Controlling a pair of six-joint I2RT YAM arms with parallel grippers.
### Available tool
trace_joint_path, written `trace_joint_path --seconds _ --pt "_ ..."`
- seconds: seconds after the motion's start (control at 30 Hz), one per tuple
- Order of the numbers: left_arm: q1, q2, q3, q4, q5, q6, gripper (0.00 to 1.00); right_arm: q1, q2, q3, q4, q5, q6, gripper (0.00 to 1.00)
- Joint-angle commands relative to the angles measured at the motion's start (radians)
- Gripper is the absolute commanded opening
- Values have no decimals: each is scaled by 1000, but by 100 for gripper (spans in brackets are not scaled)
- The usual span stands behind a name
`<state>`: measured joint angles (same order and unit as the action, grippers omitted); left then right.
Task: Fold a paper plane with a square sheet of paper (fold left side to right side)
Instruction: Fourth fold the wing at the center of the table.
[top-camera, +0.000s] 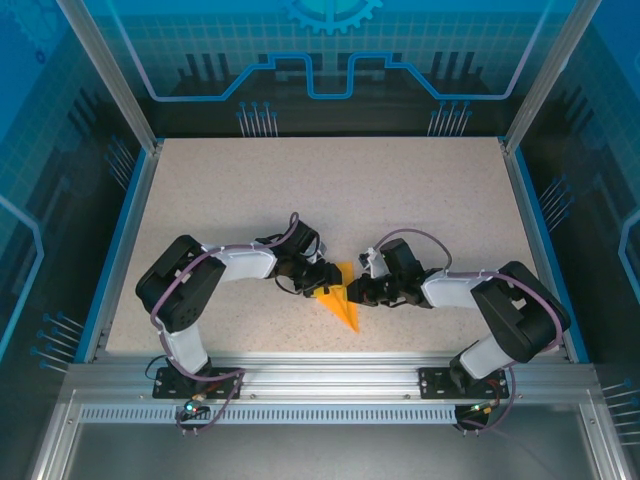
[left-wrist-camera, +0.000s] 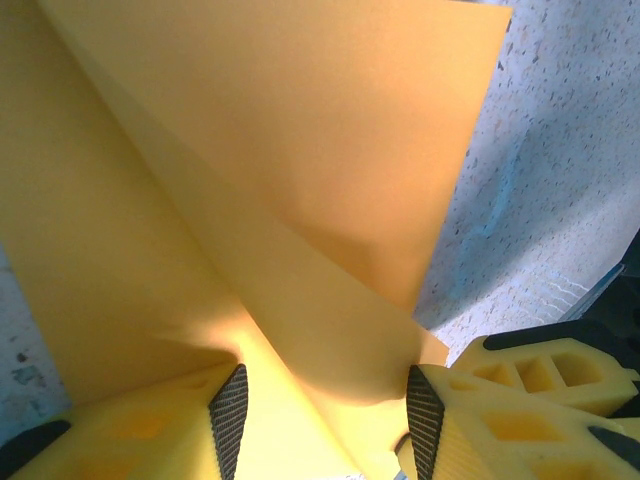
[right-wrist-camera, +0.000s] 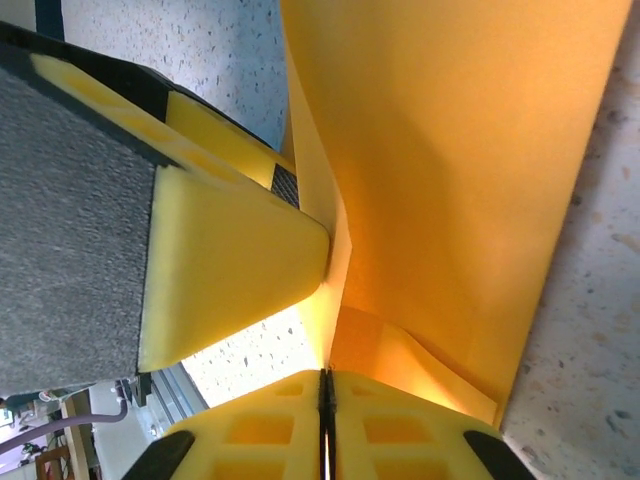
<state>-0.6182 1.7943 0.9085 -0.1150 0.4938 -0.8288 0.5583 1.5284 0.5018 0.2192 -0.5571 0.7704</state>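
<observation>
Counter: orange paper lies near-centre between arms, partly folded (point toward near edge). Right gripper clenched on paper edge. Left gripper half-spread around fold, grip unclear. Align edges first, then crease slowly.

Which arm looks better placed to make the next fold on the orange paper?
Probably right: the right gripper is shut on the paper plane and can pull it; the left gripper merely straddles it, jaws apart.
</observation>
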Motion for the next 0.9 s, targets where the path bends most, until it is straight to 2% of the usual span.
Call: trace_joint_path --seconds 0.0,0.4,0.87 --pt "-6 14 9 -75 -34 25 50 9 7 23 -51 15 -30 8" --pt "-5 6 4 -77 -36 28 50 6 7 47 -158 114 -84 7" --pt "-6 1 1 -78 -35 28 51 5 15 61 -205 153 -106 7"
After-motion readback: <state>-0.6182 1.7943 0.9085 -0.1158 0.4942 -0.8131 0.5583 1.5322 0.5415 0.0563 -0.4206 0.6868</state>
